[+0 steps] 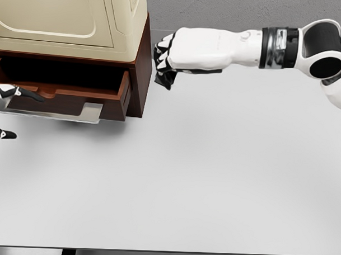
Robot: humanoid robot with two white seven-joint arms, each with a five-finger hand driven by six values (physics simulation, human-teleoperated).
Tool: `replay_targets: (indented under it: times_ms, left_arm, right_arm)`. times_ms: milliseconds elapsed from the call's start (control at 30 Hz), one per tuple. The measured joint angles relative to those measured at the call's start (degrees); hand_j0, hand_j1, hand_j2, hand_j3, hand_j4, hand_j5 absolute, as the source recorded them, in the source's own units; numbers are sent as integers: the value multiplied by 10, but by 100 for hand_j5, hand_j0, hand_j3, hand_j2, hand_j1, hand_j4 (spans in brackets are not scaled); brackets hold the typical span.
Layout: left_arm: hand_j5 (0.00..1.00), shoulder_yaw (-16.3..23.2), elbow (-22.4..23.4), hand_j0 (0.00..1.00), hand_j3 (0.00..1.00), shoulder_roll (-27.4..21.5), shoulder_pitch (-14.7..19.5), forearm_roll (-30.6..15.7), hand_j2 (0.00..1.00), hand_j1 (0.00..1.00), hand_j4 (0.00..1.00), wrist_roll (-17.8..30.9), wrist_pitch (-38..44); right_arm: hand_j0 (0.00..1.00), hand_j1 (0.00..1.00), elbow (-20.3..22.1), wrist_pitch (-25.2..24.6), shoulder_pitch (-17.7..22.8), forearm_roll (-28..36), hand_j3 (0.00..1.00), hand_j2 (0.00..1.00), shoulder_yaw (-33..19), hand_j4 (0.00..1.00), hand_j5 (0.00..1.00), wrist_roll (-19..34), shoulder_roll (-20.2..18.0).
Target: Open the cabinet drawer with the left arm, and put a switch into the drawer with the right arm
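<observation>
The brown cabinet (137,76) stands at the back left, and its drawer (82,93) is pulled out with a silver handle (75,114) below its front. The drawer's inside is dark and I see no switch in it or anywhere on the table. My right hand (163,64) hovers just right of the cabinet's corner at about drawer height, its black-tipped fingers (162,51) curled, with the small black switch in them. My left hand (4,111) pokes in at the left edge beside the drawer front, one finger (15,92) and the thumb (2,134) spread apart, holding nothing.
A cream appliance (68,17) sits on top of the cabinet. The white table (202,179) stretches across the front and right, its near edge along the bottom of the picture.
</observation>
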State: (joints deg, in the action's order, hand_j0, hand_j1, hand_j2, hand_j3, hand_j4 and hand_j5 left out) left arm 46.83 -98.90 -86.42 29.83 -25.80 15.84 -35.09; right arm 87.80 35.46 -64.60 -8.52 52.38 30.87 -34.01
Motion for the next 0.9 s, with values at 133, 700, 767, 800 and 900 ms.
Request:
replay_targets:
  times_ms: [133,700,767,800,900]
  left_arm:
    - [83,-14,-10,83,83,-14,0,0,83,83,83,0,0]
    - [83,-52,-21,83,83,-2,4,5,83,83,83,0,0]
    - [83,-53,-21,83,83,5,1,6,83,83,83,1,0]
    - [83,-53,-22,83,83,7,0,6,83,83,83,1,0]
    - [83,-53,-22,83,83,10,1,10,83,83,83,1,0]
  right_arm:
    - [29,29,-4,0,-8,-9,29,29,3,29,29,1,25]
    - [29,29,-76,0,-62,-67,29,29,36,29,29,16,157]
    - [29,29,-78,-1,-78,-85,29,29,38,29,29,19,170]
    - [29,29,-79,-1,-90,-93,29,29,40,29,29,21,175]
    - [29,29,-82,-1,-104,-123,29,29,48,29,29,23,190]
